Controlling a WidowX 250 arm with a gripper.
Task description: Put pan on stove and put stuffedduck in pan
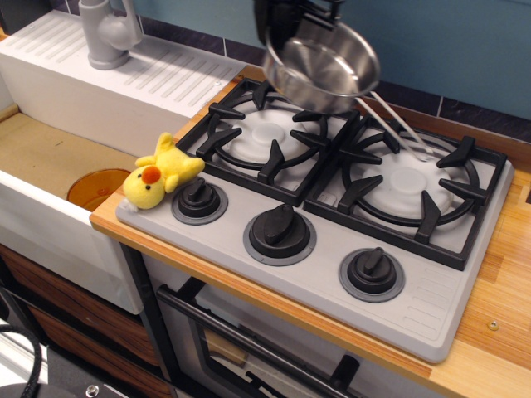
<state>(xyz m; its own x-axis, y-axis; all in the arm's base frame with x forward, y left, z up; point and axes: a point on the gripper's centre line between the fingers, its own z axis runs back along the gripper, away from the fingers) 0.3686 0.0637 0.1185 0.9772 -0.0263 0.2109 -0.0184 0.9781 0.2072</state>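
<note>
The shiny steel pan [325, 70] hangs tilted in the air above the back of the grey stove [332, 274], over the gap between the left burner [264, 133] and the right burner [411, 186]. Its wire handle [398, 124] slopes down to the right. My black gripper [286, 25] is at the top edge, shut on the pan's far left rim; its fingers are mostly hidden. The yellow stuffedduck [160, 172] lies on the stove's front left corner, beside the left knob [199, 199].
A white sink [58, 224] with an orange bowl in it lies to the left, with a grey faucet [108, 33] and ribbed drainboard behind. Wooden counter [506, 298] lies to the right. Two more knobs [280, 232] line the stove's front.
</note>
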